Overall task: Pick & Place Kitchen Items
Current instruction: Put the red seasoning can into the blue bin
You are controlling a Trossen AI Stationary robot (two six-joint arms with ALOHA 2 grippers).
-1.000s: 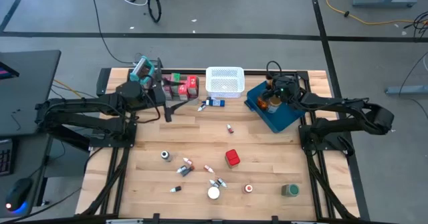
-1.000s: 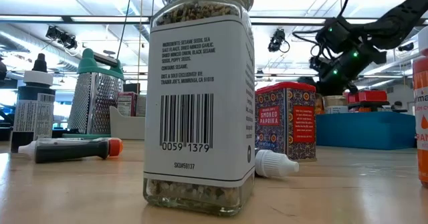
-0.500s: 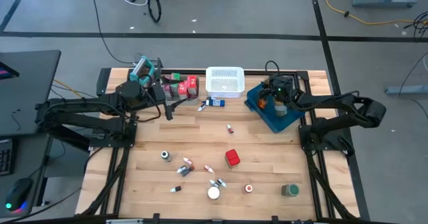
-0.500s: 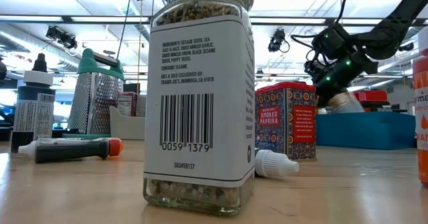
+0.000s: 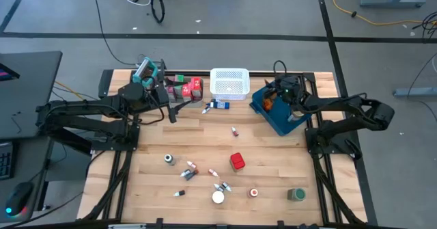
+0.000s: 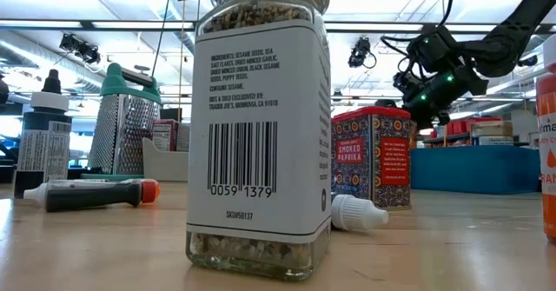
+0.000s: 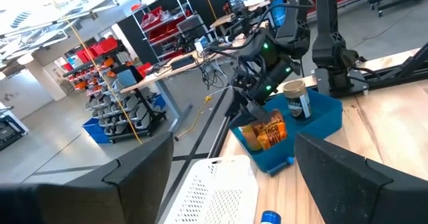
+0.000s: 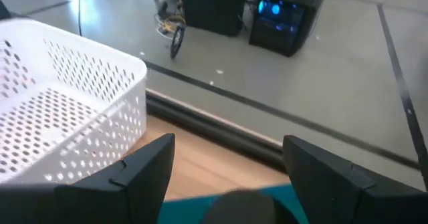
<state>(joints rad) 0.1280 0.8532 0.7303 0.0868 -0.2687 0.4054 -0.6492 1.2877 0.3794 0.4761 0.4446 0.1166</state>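
Spice jar [image 6: 261,126] barcode "0059 1379", red tin [image 6: 372,158] "Smoked Paprika"

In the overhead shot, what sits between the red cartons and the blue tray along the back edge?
The white mesh basket, empty, shows in the high view between the red cartons and the blue tray.
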